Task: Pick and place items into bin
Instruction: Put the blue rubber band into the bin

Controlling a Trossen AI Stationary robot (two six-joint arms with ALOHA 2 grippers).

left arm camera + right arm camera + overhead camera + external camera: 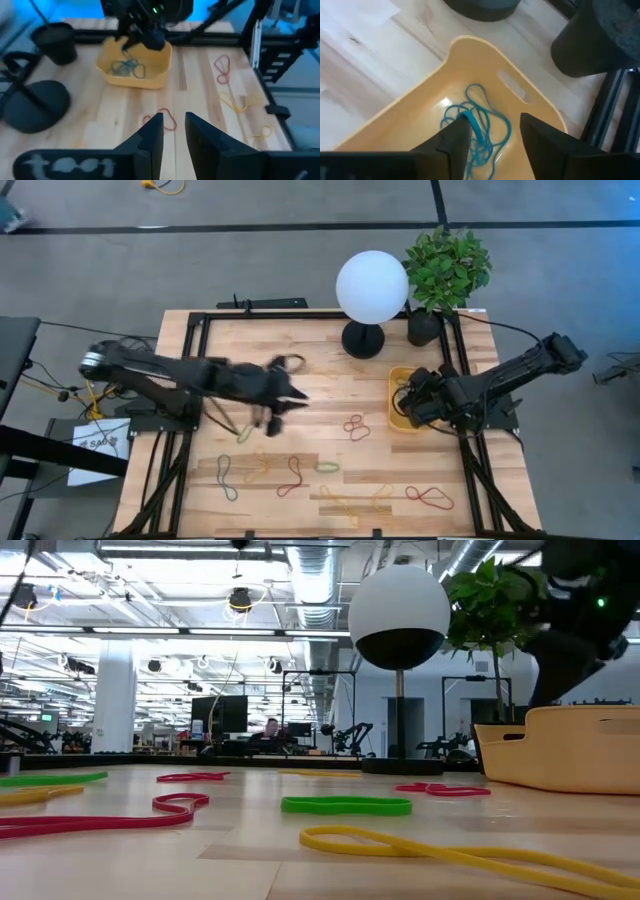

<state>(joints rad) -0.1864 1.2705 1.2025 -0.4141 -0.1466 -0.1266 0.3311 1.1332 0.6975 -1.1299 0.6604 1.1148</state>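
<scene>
- Nearest the low camera lies a yellow band (470, 858) flat on the wooden table (330, 390), with a green band (345, 805) just behind it and a red band (120, 817) off to one side.
- More bands are scattered over the near half of the table in the high view: a red figure-eight (355, 427) near the middle, a red loop (430, 498) toward the right front corner, and a dark loop (227, 477) toward the left front.
- The yellow bin (401, 414) sits on the right side of the table, just in front of the black plant pot (423, 328).
- Blue bands (477, 131) lie tangled on the floor of the bin.
- The right gripper (492, 131) hangs directly over the bin, its two fingers spread apart, with nothing clamped between them; one blue strand lies by the tip of one finger, and whether it touches cannot be told.
- The left gripper (173, 132) is over the table's middle left, well apart from the bin, pointing toward it.
- Its fingers stand slightly apart with a narrow gap and nothing in it; the red figure-eight shows on the wood just beyond the tips.
- A white globe lamp (371, 287) on a black base stands at the back of the table beside the plant (447, 268).
</scene>
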